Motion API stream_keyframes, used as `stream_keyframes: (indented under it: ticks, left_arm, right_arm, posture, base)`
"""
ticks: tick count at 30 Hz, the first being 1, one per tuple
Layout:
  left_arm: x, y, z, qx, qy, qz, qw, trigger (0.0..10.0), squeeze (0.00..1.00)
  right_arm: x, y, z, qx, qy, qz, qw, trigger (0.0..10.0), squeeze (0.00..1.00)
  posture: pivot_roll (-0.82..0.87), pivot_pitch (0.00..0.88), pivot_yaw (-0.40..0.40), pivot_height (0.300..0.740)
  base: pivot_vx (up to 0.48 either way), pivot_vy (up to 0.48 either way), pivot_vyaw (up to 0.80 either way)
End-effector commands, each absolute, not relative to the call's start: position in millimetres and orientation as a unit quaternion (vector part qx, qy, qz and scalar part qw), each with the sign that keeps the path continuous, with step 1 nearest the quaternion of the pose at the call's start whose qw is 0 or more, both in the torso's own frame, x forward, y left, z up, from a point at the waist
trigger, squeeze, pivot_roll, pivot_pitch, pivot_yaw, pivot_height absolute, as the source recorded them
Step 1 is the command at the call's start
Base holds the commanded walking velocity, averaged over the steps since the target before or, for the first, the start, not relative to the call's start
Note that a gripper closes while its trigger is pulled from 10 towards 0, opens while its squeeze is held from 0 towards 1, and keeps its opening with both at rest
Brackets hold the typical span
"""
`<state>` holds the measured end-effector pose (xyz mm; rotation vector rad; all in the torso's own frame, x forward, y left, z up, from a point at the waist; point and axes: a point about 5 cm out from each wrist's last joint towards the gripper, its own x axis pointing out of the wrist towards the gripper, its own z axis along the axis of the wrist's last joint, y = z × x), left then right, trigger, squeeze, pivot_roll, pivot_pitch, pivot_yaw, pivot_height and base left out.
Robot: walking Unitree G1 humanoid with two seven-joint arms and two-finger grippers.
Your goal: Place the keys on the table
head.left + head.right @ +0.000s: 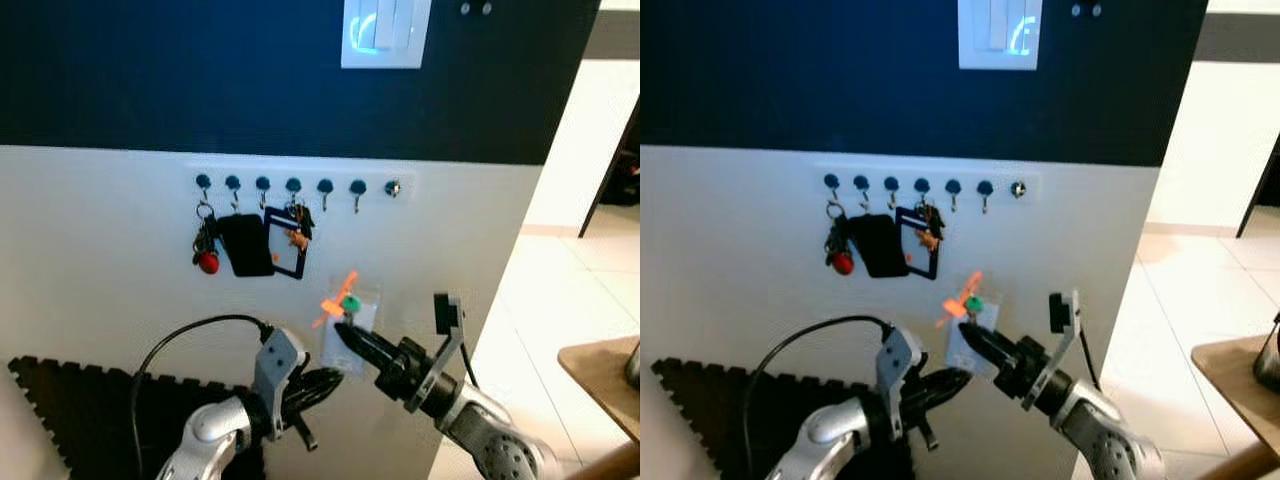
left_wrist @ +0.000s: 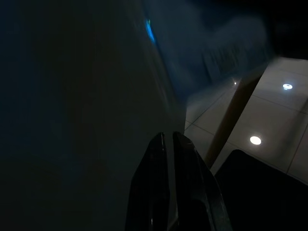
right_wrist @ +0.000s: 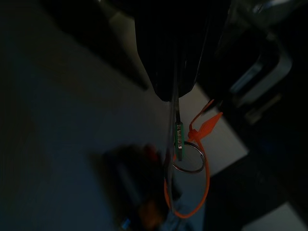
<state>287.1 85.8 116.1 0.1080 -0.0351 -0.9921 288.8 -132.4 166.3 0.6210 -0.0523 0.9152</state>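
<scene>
Below the hook rail, right gripper fingers are pinching the keys with green head and orange tag, held midair. Left gripper fingers are sitting closed, empty. Desk is sitting far right.

Keys in right pincer, below hook rail, table far right

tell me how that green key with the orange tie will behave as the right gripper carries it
The green key sits pinched in the right gripper, so it probably stays put. Its ring and orange tie stick out loose past the fingertips, so they will likely swing and flop. It looks small and thin, probably light, and metal may slip if the pinch eases.
</scene>
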Motion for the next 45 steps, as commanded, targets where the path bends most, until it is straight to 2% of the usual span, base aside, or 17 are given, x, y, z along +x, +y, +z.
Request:
stream_keyframes:
  ticks: [1, 3, 5, 11, 15, 19, 24, 31, 38, 45]
  left_arm:
    - [284, 90, 108, 0.060, -0.001, -0.475, 0.878, 10.0, 0.00]
    - [284, 91, 108, 0.058, -0.001, -0.474, 0.878, 10.0, 0.00]
    - [284, 89, 108, 0.058, -0.001, -0.475, 0.878, 10.0, 0.00]
    - [285, 87, 108, 0.062, -0.004, -0.477, 0.877, 10.0, 0.00]
    - [284, 86, 107, 0.063, -0.003, -0.478, 0.876, 10.0, 0.00]
    - [284, 86, 107, 0.063, -0.003, -0.478, 0.876, 10.0, 0.00]
    - [283, 87, 107, 0.063, -0.002, -0.478, 0.876, 10.0, 0.00]
    - [282, 87, 106, 0.062, -0.001, -0.479, 0.876, 10.0, 0.00]
    - [282, 85, 105, 0.062, 0.002, -0.484, 0.873, 10.0, 0.00]
    - [282, 85, 105, 0.063, 0.003, -0.487, 0.871, 10.0, 0.00]
  right_arm:
    - [288, -137, 166, 0.301, -0.037, 0.418, 0.857, 10.0, 0.00]
    - [288, -139, 169, 0.308, -0.047, 0.413, 0.856, 10.0, 0.00]
    - [287, -137, 192, 0.327, -0.104, 0.436, 0.832, 10.0, 0.00]
    - [290, -134, 230, 0.328, -0.169, 0.471, 0.801, 10.0, 0.00]
    - [304, -139, 242, 0.328, -0.187, 0.448, 0.811, 10.0, 0.00]
    - [306, -140, 243, 0.328, -0.189, 0.443, 0.813, 10.0, 0.00]
    - [324, -157, 242, 0.342, -0.186, 0.369, 0.844, 10.0, 0.00]
    - [324, -169, 238, 0.367, -0.197, 0.334, 0.846, 10.0, 0.00]
    - [312, -151, 208, 0.340, -0.127, 0.373, 0.854, 10.0, 0.00]
    - [305, -140, 194, 0.339, -0.099, 0.394, 0.848, 10.0, 0.00]
  posture:
    - [0.04, 0.022, 0.021, 0.740]
    - [0.04, 0.022, 0.021, 0.740]
    - [0.04, 0.024, 0.026, 0.740]
    - [0.04, 0.024, 0.026, 0.740]
    - [0.04, 0.023, 0.024, 0.740]
    - [0.04, 0.023, 0.024, 0.740]
    - [0.04, 0.024, 0.016, 0.740]
    - [0.04, 0.023, 0.014, 0.740]
    - [0.04, 0.017, 0.017, 0.740]
    - [0.04, 0.015, 0.017, 0.740]
  base:
    - [0.000, 0.000, 0.00]
    - [0.000, 0.000, 0.00]
    - [0.000, 0.000, 0.00]
    - [0.000, 0.000, 0.00]
    - [0.000, 0.000, 0.00]
    - [0.000, 0.000, 0.00]
    - [0.000, 0.000, 0.00]
    - [0.000, 0.000, 0.00]
    - [0.000, 0.000, 0.00]
    - [0.000, 0.000, 0.00]
